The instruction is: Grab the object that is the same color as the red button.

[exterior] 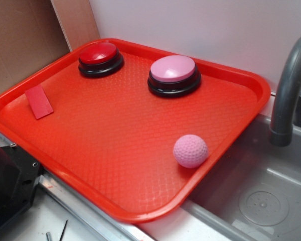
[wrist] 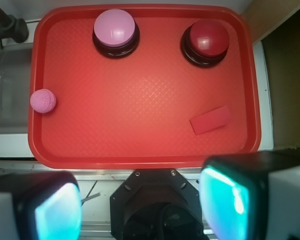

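Observation:
A small flat red block, the object (exterior: 39,102) (wrist: 210,120), lies on the red tray (exterior: 115,165) (wrist: 140,150) near its left side in the exterior view. The red button (exterior: 100,57) (wrist: 206,41), a glossy red dome on a black base, stands at the tray's far corner. My gripper (wrist: 142,205) hangs high above the robot's base, off the tray's near edge, open with nothing between its teal pads (wrist: 225,200). It does not show in the exterior view.
A larger pink-topped button (exterior: 173,75) (wrist: 115,31) stands beside the red one. A pink dimpled ball (exterior: 190,150) (wrist: 43,100) rests by the tray's edge next to a grey sink (exterior: 261,196) with a faucet (exterior: 288,90). The robot's black base (wrist: 157,205) sits below the gripper.

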